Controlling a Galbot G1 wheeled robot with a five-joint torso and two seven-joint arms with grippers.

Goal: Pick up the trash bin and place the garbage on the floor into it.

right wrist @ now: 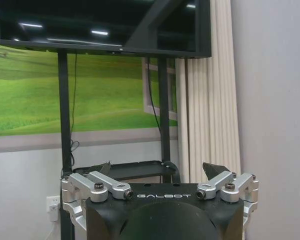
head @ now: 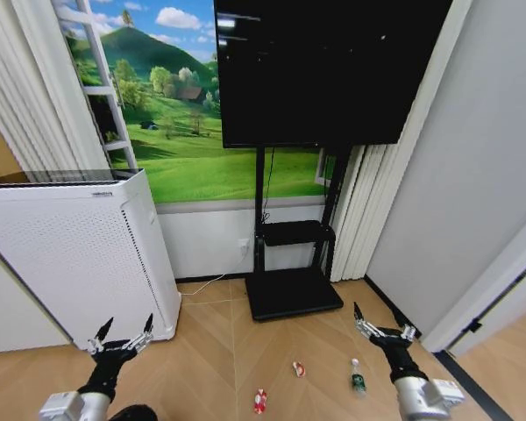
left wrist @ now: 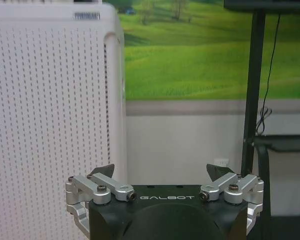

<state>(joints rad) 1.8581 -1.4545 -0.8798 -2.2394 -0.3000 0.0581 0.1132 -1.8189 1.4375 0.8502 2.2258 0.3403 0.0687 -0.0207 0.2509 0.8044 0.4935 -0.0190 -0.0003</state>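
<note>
Herringbone wood floor point(head: 219, 351) | your garbage: two red-white wrappers point(head: 260, 401) point(head: 298, 369), one bottle point(head: 358, 377), lying ahead of the TV stand point(head: 294, 294) | left gripper point(head: 123, 333) spread, holding nothing, beside white appliance point(head: 79, 254) | right gripper point(head: 381, 323) spread, holding nothing, near the bottle.

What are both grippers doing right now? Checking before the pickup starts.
Left gripper: open, empty, raised beside the white appliance.
Right gripper: open, empty, raised above the floor.

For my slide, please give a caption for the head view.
Both grippers, left and right, open above floor litter before the TV stand.
</note>
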